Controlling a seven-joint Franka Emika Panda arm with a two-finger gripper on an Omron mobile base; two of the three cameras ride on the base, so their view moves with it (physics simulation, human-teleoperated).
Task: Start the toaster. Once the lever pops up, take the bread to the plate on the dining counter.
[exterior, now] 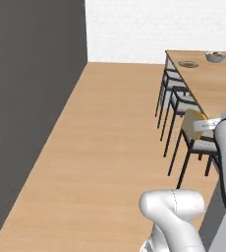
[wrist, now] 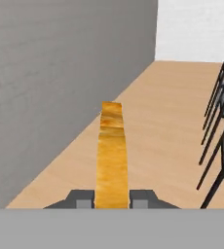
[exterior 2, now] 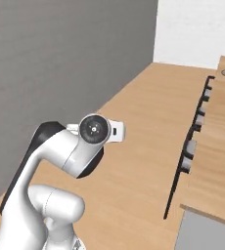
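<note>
The white arm rises from the base, bends at a dark elbow and reaches forward well above chair-seat height, level with the near end of the dining counter [exterior: 218, 91]. In the hand view the gripper [wrist: 112, 198] points straight ahead along the open wood floor [exterior: 100, 147], the grey wall [exterior: 31, 98] running down its left side.

The two dark fingers [wrist: 82, 198] are clamped on the bread [wrist: 112, 160], one on each flat face, so the slice stands edge-on between them and juts out beyond the tips. Its narrow edge is golden orange, with a paler tan patch toward the far end. In the left base view the same slice [exterior: 192, 121] shows as a tan square with a yellow rim, held out in front of the hand, over the row of dark-framed chairs [exterior: 176, 101].

The plate [exterior: 188, 64] lies far down the counter, near its end by the white wall, well apart from the bread. Just beyond it sits what looks like a pale bowl [exterior: 215, 56], though it is too small to be sure.
</note>
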